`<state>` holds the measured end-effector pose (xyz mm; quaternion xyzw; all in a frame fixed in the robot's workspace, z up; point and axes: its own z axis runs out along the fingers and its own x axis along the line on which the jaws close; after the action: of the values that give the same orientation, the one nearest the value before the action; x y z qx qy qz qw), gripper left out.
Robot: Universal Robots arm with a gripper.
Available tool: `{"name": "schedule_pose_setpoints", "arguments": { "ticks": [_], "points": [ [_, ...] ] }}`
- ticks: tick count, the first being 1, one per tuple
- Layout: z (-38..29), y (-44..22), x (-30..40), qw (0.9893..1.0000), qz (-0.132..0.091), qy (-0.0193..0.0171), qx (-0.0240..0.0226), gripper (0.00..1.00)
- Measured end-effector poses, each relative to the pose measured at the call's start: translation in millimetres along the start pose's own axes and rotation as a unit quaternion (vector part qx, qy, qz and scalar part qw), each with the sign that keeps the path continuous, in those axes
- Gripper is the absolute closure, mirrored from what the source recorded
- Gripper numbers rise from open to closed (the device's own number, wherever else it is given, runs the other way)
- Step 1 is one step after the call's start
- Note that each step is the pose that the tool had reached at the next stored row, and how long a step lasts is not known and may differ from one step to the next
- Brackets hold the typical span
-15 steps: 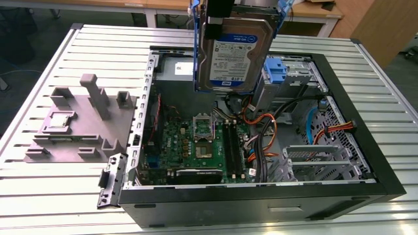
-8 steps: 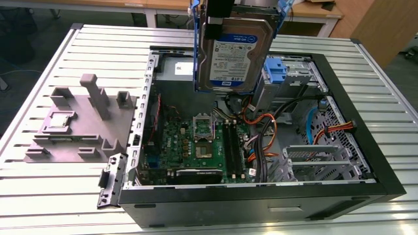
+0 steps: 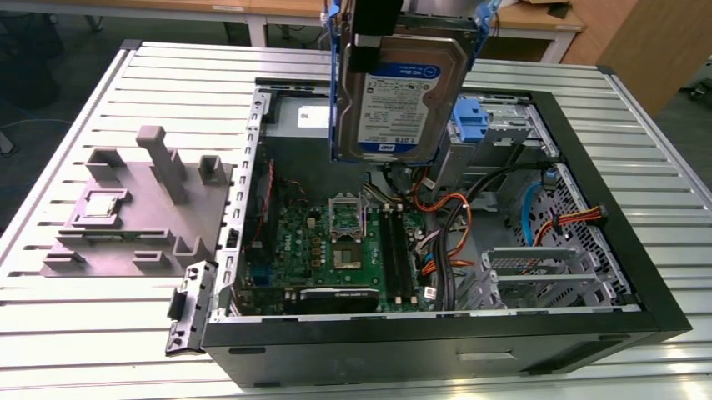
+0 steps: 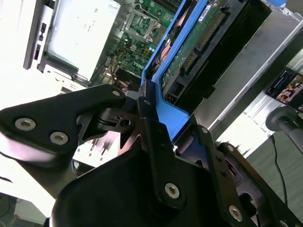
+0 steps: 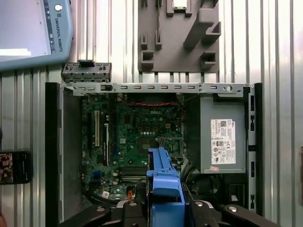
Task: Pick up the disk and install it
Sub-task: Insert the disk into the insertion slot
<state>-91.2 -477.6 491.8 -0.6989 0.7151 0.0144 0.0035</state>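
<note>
The disk (image 3: 395, 92), a silver-grey hard drive with a white-and-blue label in a blue plastic carrier, hangs upright above the back of the open computer case (image 3: 445, 329). My gripper (image 3: 376, 18) is shut on its upper end from above. In the second wrist view the black fingers (image 4: 150, 127) clamp the blue carrier edge, and the disk (image 4: 199, 42) shows its green circuit board. In the first wrist view the carrier of the disk (image 5: 163, 182) sticks out from my gripper (image 5: 163, 210) over the motherboard (image 5: 137, 137).
A grey metal box with a white label (image 5: 222, 142) sits in one corner of the case. A blue latch piece (image 3: 473, 117) and metal drive cage (image 3: 545, 275) stand on the exterior view's right. A grey fixture (image 3: 133, 208) lies beside the case. A pendant (image 5: 28, 33) rests on the slatted table (image 3: 89, 333).
</note>
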Motion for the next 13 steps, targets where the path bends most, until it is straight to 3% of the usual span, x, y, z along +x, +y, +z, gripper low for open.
{"name": "schedule_pose_setpoints", "arguments": {
  "ticks": [7, 8, 11, 13],
  "points": [
    [0.4, -0.9, 21.3, 1.0000, 0.000, 0.0002, 0.0000, 0.64],
    [0.8, -1.2, 22.4, 1.0000, 0.000, -0.0006, 0.0000, 0.64],
    [1.7, -2.8, 24.3, 1.0000, 0.000, -0.0082, -0.0002, 0.64],
    [2.0, -3.6, 27.3, 1.0000, 0.000, -0.0094, -0.0002, 0.64]
  ]
}}
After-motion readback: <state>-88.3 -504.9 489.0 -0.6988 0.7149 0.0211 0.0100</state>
